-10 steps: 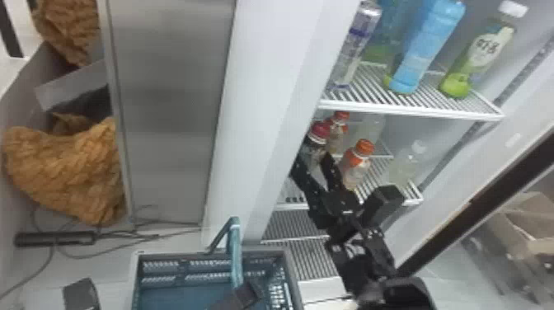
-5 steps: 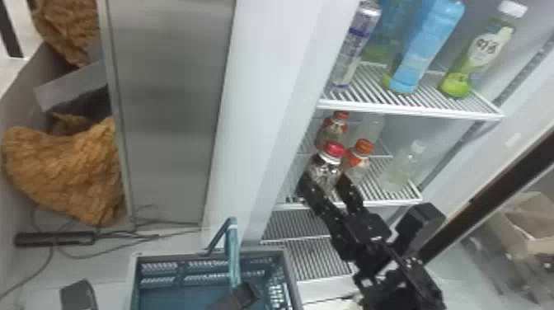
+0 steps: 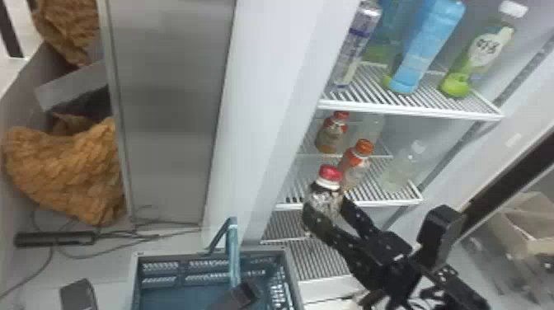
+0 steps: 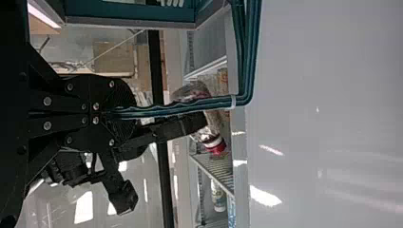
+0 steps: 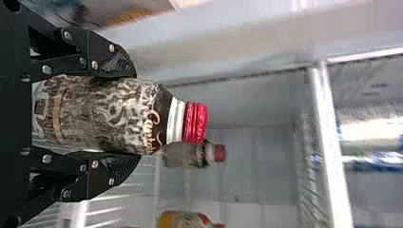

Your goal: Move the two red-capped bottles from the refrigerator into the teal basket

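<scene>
Honestly, just ease out the red-capped, brown-and-white plastic bottle (image 5: 100,114), snug in the closed right gripper (image 5: 129,115) by the front left corner of the middle wire shelf (image 3: 383,203), then lower gently into the teal plastic basket (image 3: 181,274), handle (image 4: 199,104) clamped in the left gripper (image 4: 119,112).

A blue bottle (image 3: 428,45) stands between a silver bottle (image 3: 356,45) and a green bottle (image 3: 480,57); a clear bottle (image 3: 400,168) stands lower. Cables (image 3: 111,249) lie near brown cloth (image 3: 66,173).
</scene>
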`<state>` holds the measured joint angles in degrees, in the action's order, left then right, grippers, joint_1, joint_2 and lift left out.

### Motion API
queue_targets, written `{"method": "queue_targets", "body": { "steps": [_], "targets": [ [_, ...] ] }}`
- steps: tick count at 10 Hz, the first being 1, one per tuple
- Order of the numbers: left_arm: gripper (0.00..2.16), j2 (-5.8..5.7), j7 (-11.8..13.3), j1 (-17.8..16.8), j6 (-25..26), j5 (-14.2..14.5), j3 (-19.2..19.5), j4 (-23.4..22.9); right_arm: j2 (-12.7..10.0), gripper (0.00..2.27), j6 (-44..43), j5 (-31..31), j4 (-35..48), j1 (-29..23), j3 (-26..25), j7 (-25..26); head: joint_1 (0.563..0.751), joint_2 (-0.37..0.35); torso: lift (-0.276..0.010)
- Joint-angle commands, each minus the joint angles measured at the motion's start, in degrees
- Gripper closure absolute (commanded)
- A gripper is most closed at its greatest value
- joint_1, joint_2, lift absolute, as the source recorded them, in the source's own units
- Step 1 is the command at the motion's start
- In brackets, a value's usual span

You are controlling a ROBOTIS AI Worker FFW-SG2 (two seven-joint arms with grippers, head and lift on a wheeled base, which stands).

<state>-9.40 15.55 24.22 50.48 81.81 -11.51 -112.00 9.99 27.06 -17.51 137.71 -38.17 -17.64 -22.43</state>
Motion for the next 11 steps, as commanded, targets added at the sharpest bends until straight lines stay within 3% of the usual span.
{"method": "queue_targets", "body": {
  "steps": [1,3,6,11],
  "targets": [
    [1.15,0.0,0.0,0.1,0.14,-0.11,0.2,0.0,-0.5,0.9,8.23,1.17,4.81,-1.91,-3.16,-1.56,0.695,-0.35,-0.224],
    [1.15,-0.09,0.0,0.1,0.14,-0.23,0.2,0.0,-0.76,0.9,15.54,1.63,10.44,-3.03,-3.5,-2.53,0.695,-0.35,-0.224],
    [1.15,-0.09,0.0,0.24,0.28,-0.23,0.2,0.0,-0.76,0.9,21.59,1.17,11.99,-3.6,-2.59,-2.62,0.695,-0.35,-0.224],
    [1.16,-0.09,0.0,0.1,0.28,-0.34,0.2,0.0,2.14,0.9,30.03,-2.48,6.22,1.04,8.15,-4.38,0.695,-0.35,-0.224]
  ]
}}
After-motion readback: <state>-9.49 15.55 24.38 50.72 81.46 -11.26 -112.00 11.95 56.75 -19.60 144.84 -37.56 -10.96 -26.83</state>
